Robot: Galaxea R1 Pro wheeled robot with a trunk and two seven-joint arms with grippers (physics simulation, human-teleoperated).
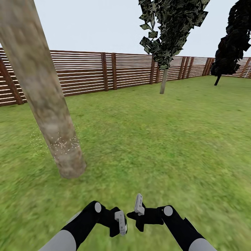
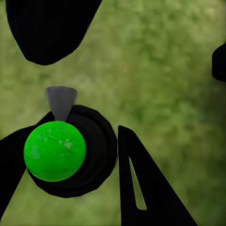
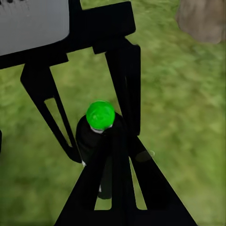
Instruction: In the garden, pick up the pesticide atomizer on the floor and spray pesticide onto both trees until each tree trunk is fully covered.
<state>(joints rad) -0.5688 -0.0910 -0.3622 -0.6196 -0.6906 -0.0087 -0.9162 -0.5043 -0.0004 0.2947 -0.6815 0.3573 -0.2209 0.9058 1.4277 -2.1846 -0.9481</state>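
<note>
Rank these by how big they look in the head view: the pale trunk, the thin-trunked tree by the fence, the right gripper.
1. Pale trunk, though nearness to the camera enlarges it.
2. Thin-trunked tree.
3. Right gripper.

You face a wide green lawn (image 1: 157, 139) that runs back to a brown fence (image 1: 87, 71) of horizontal slats set between darker posts. The fence spans the whole width ahead of you and angles away toward the far right. Above it the sky (image 1: 97, 24) is pale, flat grey-white, and the light is even, with no strong shadows on the grass. A thin-trunked tree with dark jagged foliage (image 1: 167, 31) stands near the fence, and a black cone-shaped tree (image 1: 232, 42) stands far right.
</note>
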